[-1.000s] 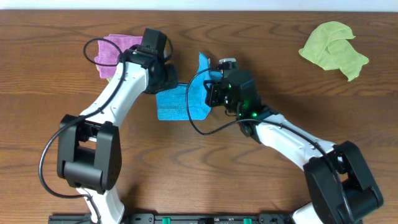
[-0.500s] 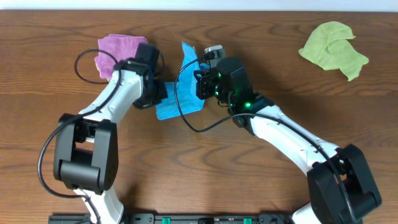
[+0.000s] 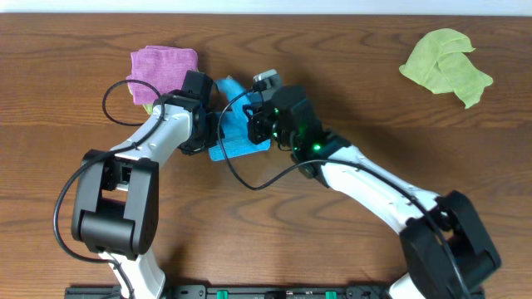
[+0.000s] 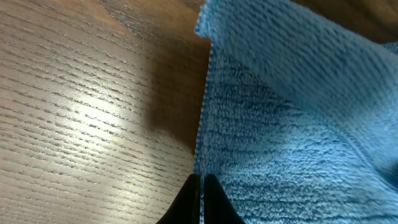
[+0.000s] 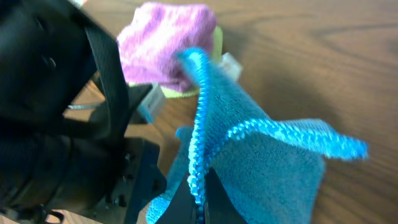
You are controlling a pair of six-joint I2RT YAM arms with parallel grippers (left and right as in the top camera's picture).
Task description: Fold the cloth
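The sky-blue cloth (image 3: 236, 135) lies bunched on the wooden table between my two grippers. My right gripper (image 3: 254, 126) is shut on its stitched edge and holds part of it lifted; the right wrist view shows the cloth (image 5: 267, 162) hanging from the shut fingers (image 5: 200, 198). My left gripper (image 3: 213, 131) is at the cloth's left edge. In the left wrist view its fingers (image 4: 202, 186) are closed together on the edge of the cloth (image 4: 292, 124), low against the table.
A purple cloth (image 3: 163, 66) lies just behind my left gripper, over a yellow-green cloth edge (image 5: 186, 93). Another yellow-green cloth (image 3: 445, 66) sits at the far right. The purple cloth also shows in the right wrist view (image 5: 163, 50).
My right gripper has carried the cloth's lifted edge leftward toward my left gripper. The cloth is now more bunched and sits further left. My left gripper has come down and closed on the cloth's edge.
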